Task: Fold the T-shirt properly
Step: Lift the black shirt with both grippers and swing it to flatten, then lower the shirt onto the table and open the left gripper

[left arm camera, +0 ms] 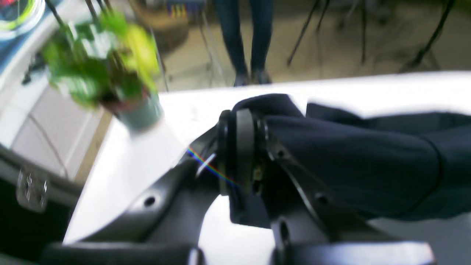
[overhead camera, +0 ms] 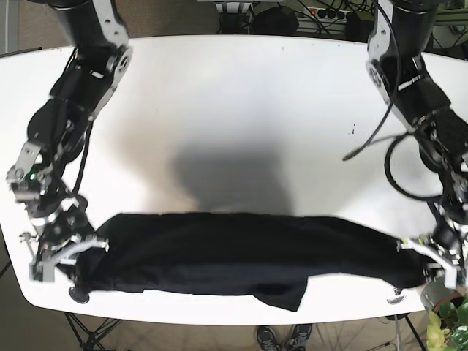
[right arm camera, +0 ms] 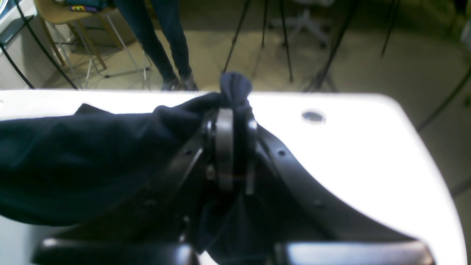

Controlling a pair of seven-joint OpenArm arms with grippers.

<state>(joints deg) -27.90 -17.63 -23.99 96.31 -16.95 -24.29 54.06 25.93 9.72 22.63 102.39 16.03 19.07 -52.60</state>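
A dark navy T-shirt hung stretched in a long band between my two grippers, close to the near edge of the white table. It ran side to side across the base view, its top edge fairly straight and taut. A loose flap sagged from its lower edge near the middle, drooping toward the table rim. A soft shadow lay on the table beyond the cloth, which I judged meant the shirt was lifted off the surface rather than lying flat.

My left gripper was clenched on one end of the shirt, a bunched knot of fabric poking out past the pads and the rest trailing away in a thick roll. My right gripper was clamped on the other end in the same way, with a small tuft of cloth standing up above the jaws. I held both ends wide apart so the shirt was pulled straight and could be laid down evenly for a fold.

Just beside my left gripper, at the table's corner, stood a potted plant, blurred in the wrist view. A person's legs in dark trousers stood on the floor beyond the table edge. Tripod legs were also there, though too soft to count.
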